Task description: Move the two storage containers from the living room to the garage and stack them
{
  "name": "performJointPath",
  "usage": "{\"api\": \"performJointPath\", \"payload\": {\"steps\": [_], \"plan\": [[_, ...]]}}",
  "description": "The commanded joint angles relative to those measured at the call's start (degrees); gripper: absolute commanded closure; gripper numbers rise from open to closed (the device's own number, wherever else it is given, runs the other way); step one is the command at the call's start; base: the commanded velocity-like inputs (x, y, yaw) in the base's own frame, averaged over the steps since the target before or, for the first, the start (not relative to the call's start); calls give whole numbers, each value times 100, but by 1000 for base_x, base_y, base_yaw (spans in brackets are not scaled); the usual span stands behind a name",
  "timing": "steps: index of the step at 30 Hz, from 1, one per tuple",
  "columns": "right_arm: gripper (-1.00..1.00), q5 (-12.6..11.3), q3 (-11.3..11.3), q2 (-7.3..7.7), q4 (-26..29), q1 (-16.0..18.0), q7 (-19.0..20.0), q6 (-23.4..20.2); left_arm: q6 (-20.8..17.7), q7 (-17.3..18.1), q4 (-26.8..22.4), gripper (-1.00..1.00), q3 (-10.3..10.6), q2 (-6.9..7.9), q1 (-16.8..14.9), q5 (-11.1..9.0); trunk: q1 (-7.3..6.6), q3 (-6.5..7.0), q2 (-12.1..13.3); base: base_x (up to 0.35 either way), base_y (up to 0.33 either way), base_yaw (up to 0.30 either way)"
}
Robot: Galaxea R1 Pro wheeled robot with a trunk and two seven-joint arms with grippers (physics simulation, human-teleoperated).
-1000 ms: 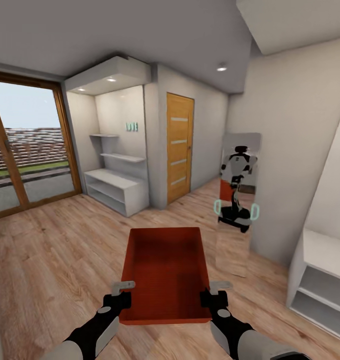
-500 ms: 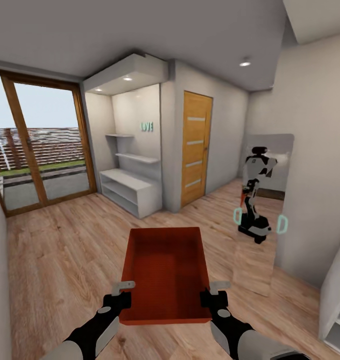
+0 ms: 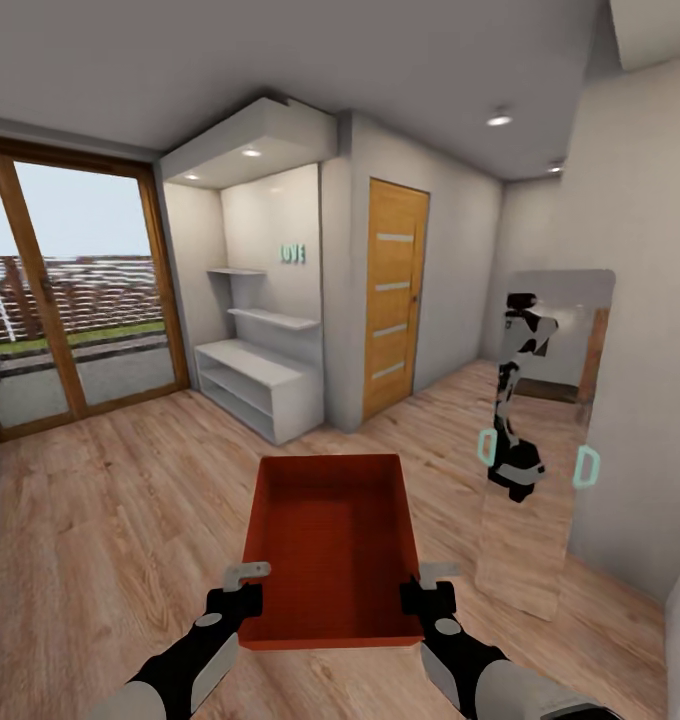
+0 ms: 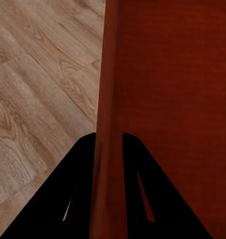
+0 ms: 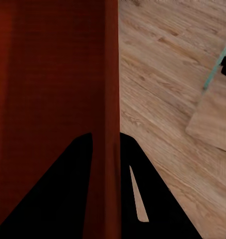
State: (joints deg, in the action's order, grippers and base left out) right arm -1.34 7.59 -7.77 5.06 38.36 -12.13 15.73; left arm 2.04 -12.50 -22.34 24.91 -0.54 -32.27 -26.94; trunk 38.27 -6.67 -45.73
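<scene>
A wood-framed glass sliding door [image 3: 75,290] stands at far left, then white wall shelves [image 3: 255,385]. The left tool [image 3: 242,588] is clenched on the left wall of the orange-red rectangular storage container [image 3: 330,545], held above the light wood plank floor [image 3: 110,520]; the right tool [image 3: 428,588] pinches its right wall. Beyond stand an orange wooden door [image 3: 395,295] and a leaning mirror [image 3: 540,440].
</scene>
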Motion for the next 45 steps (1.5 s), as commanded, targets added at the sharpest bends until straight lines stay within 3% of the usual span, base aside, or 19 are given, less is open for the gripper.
{"api": "performJointPath", "payload": {"steps": [1,11,20,30,45], "plan": [[100,55,-118,-85,1,5,35,-9,24,-147,2,100,-74,1,-8,-4,5,-9,-7,322,0,0],[100,57,-118,-87,3,5,15,-17,24,-147,2,100,-74,-9,-8,-5,5,-9,-7,323,0,-18],[100,56,-118,-93,3,5,-104,-18,24,-147,-7,100,-74,-6,-8,-4,5,-9,-7,323,18,-237],[100,58,-118,-93,-4,5,-99,-18,24,-147,-7,100,-74,1,-8,-4,5,-9,-7,322,155,-251],[100,55,-118,-93,4,5,-105,-11,24,-147,-7,100,-74,-7,-8,-4,5,-9,-7,319,183,-16]]}}
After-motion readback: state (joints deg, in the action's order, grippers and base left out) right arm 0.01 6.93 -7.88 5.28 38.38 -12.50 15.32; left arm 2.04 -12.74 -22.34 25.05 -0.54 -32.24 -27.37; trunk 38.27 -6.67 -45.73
